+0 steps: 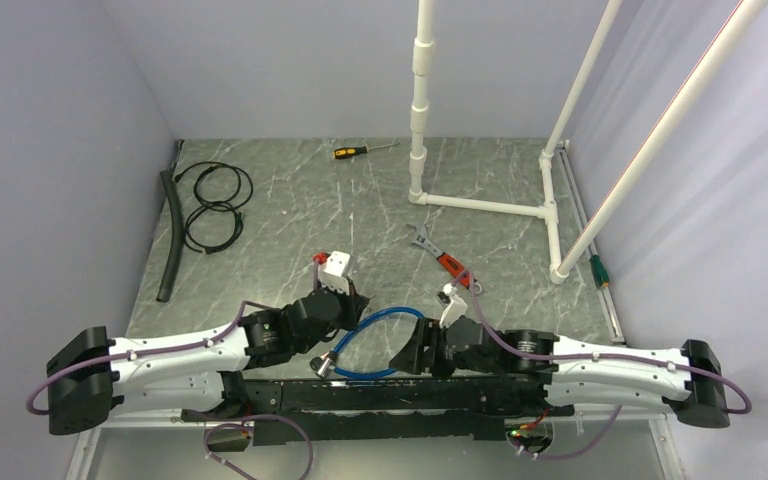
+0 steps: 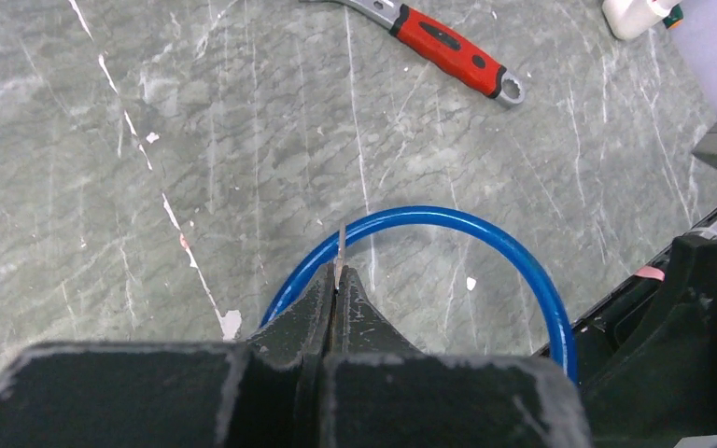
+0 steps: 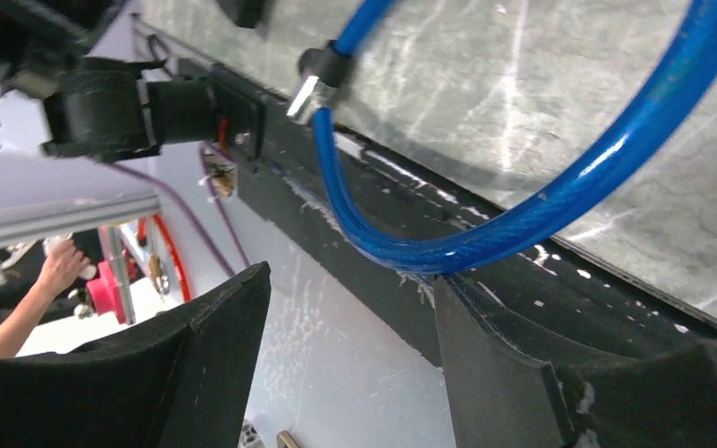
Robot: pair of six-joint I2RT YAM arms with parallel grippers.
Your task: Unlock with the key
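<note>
A blue cable lock point(image 1: 370, 340) lies looped at the table's near edge between the arms, its black-and-metal lock head point(image 1: 322, 365) at the left end. My left gripper point(image 2: 338, 280) is shut on a thin metal key point(image 2: 341, 250), whose blade sticks out past the fingertips, over the top of the blue loop point(image 2: 485, 233). In the top view the left gripper point(image 1: 355, 300) is at the far edge of the loop. My right gripper point(image 3: 350, 280) is open and empty, low beside the cable point(image 3: 560, 205), with the lock head point(image 3: 313, 84) ahead of it. It sits at the loop's right side point(image 1: 405, 357).
A red-handled wrench point(image 1: 440, 255) lies behind the right gripper and shows in the left wrist view point(image 2: 448, 42). A white pipe frame point(image 1: 480, 205) stands at the back right. A screwdriver point(image 1: 360, 151), black cable coils point(image 1: 215, 205) and a black hose point(image 1: 168, 235) lie at the back and left.
</note>
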